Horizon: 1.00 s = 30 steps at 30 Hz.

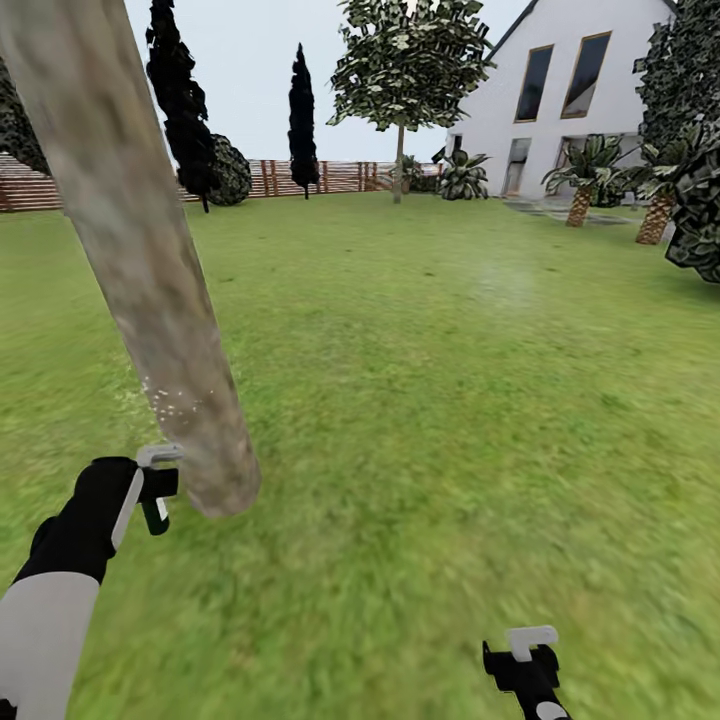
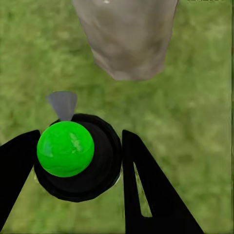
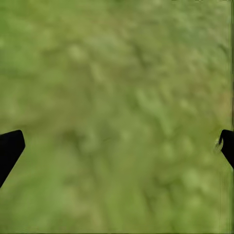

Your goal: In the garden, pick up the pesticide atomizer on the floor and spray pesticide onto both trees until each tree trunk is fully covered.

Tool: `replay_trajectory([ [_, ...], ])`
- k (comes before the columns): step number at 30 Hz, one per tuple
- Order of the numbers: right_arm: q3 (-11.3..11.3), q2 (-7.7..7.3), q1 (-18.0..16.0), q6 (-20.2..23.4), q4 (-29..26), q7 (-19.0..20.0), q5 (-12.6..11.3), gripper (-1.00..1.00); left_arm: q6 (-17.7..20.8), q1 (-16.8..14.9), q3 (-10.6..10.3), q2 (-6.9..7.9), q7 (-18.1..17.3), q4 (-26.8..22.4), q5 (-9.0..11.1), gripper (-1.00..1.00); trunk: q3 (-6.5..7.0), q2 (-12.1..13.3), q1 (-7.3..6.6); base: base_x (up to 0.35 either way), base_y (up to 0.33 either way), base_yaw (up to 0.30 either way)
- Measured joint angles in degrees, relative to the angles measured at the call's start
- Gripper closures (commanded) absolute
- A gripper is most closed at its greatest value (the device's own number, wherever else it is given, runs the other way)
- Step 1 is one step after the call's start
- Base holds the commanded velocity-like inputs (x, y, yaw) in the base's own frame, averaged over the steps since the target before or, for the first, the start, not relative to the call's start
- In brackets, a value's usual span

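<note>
No text, label, brand, number or sign can be read in any of the views. The pesticide atomizer shows a plain green top and a black body with no print, and the tree trunk beside it carries only mottled bark. The white house beyond the lawn shows bare walls.
</note>
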Motion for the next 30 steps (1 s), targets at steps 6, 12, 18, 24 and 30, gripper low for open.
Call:
replay_trajectory([
  [6, 0.09, 0.04, -0.01, 0.00, 0.02, 0.01, 0.00, -1.00, 0.07, 2.30, 0.01, -1.44, 2.02, 0.05, -1.74, 1.00, 0.00, 0.00, 0.00, 0.179, -0.223, 0.000],
  [12, 0.09, 0.21, 0.00, -0.01, -0.05, 0.17, 0.00, -1.00, -0.26, 4.81, 0.70, -1.85, 2.24, -0.84, -2.05, 1.00, 0.00, 0.00, 0.00, 0.165, -0.236, 0.007],
  [18, 0.08, 0.20, -0.05, 0.01, -0.06, 0.02, 0.00, -1.00, -0.25, 4.87, 0.64, -1.98, 2.27, -0.93, -1.53, 1.00, 0.00, 0.00, 0.00, 0.196, -0.163, 0.247],
  [24, 0.08, 0.22, -0.01, 0.02, -0.06, 0.02, 0.00, -1.00, -0.11, 4.92, 0.46, -2.49, 1.79, -1.11, -1.26, 1.00, 0.00, 0.00, 0.02, 0.012, -0.008, 0.277],
  [30, 0.09, 0.22, -0.01, 0.00, -0.06, 0.01, 0.00, -1.00, -0.17, 4.90, 0.24, -3.59, 1.79, -1.16, -1.32, 1.00, 0.00, 0.00, -0.01, 0.177, -0.161, 0.223],
])
